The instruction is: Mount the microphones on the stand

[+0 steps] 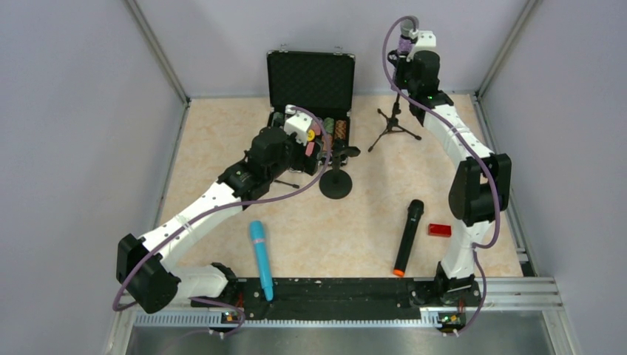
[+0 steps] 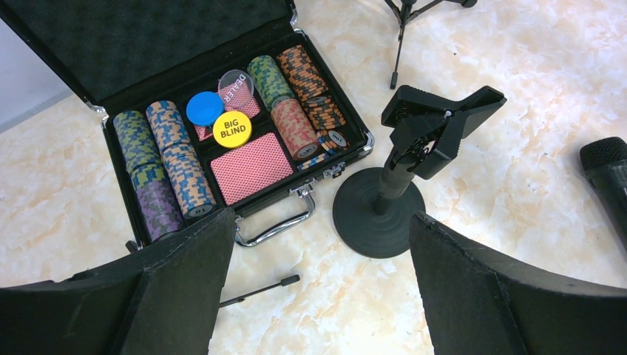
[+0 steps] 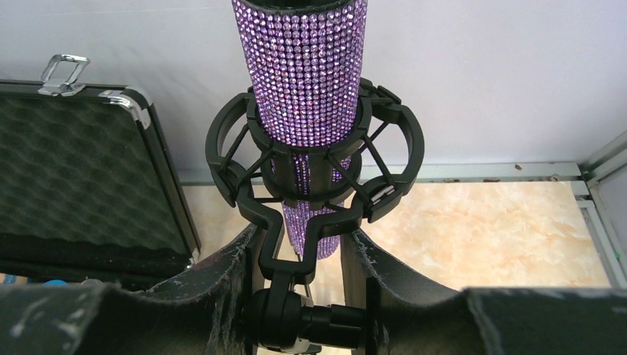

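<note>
Purple glitter is catching the light at the back right, where the purple microphone (image 3: 303,74) is standing upright through the ringed cradle (image 3: 229,148) on top of the tripod stand (image 1: 394,126). The right claw (image 3: 302,240) is sitting just under that ring, its fingers drawn in close on either side of the microphone's tail. The cradle's yoke is hiding the contact, so I cannot tell just what they are pinching.

The other two are lying flat on the pale surface (image 1: 222,133). The turquoise microphone (image 1: 259,255) is resting with one end on the black rail by the arm bases. The black microphone (image 1: 408,237) is lying to the right with its orange end nearest the rail, just beside a red block (image 1: 439,230).

The left claw (image 2: 322,244) is hanging with its fingers spread wide and empty above the round-footed clip stand (image 2: 436,129), next to an open case (image 2: 44,44) of chips.

To my eye these are stiff, fairly light sticks. The smooth turquoise barrel is looking likely to roll or slip, while the studded purple one is offering more bite. I would be taking each across the middle of the barrel, a little toward the heavier head, and keeping off the mesh. The sprung clip is probably needing a firm push.
</note>
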Tool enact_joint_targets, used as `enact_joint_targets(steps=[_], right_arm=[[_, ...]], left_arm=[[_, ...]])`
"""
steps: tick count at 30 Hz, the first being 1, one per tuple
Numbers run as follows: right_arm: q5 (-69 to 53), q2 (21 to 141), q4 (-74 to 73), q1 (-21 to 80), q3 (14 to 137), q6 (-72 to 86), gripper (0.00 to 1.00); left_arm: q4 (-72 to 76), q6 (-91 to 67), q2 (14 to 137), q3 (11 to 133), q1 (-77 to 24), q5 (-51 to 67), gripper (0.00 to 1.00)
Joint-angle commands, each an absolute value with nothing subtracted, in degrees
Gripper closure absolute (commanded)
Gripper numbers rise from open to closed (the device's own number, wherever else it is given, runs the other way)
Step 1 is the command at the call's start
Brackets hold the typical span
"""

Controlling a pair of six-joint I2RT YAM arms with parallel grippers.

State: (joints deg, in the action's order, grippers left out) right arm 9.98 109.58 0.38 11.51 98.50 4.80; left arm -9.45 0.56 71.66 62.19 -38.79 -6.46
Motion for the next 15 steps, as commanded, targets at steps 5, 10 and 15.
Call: enact_joint_targets(steps=[5, 10, 15], right_arm=[[12.08, 105.51, 8.6, 11.61, 97.91, 4.96, 0.56], [11.0, 104.47, 8.12, 11.65, 97.43, 5.57, 0.25], [10.86, 103.6, 7.65, 11.6, 96.76, 5.56, 0.12]], left_arm=[[-6.99, 0.27, 70.77, 62.93, -39.03, -6.32, 0.09], [-7.0, 0.46, 70.34, 62.93, -39.11, -6.6, 0.09], [-6.94, 0.53, 70.39, 62.84, -39.16, -6.65, 0.09]])
